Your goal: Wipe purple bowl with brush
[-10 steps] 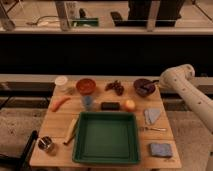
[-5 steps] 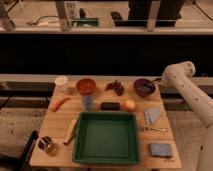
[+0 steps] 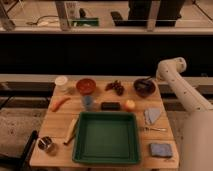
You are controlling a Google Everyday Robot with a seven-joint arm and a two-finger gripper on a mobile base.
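Green tray point(image 3: 106, 137) sits nearest, centre of the wooden worktop point(image 3: 60, 125). Metal cup point(image 3: 46, 145) at its front left, blue cloth point(image 3: 160, 149) at front right. Banana lies along the tray's left side, grey cloth point(image 3: 152, 116) off to its right. Middle row, left to right: carrot point(image 3: 60, 103), blue cup point(image 3: 88, 102), black block point(image 3: 110, 106), yellow fruit point(image 3: 130, 104). Far row: white cup point(image 3: 61, 82), orange-red bowl point(image 3: 86, 86), dark grapes point(image 3: 116, 87), then purple bowl point(image 3: 138, 91) at the far right corner. Brush point(image 3: 145, 81) sits in it, handle angled up-right. Hand point(image 3: 152, 78) of the white arm point(image 3: 185, 95) at the bowl's far right rim, fingers together, clamped on the handle.
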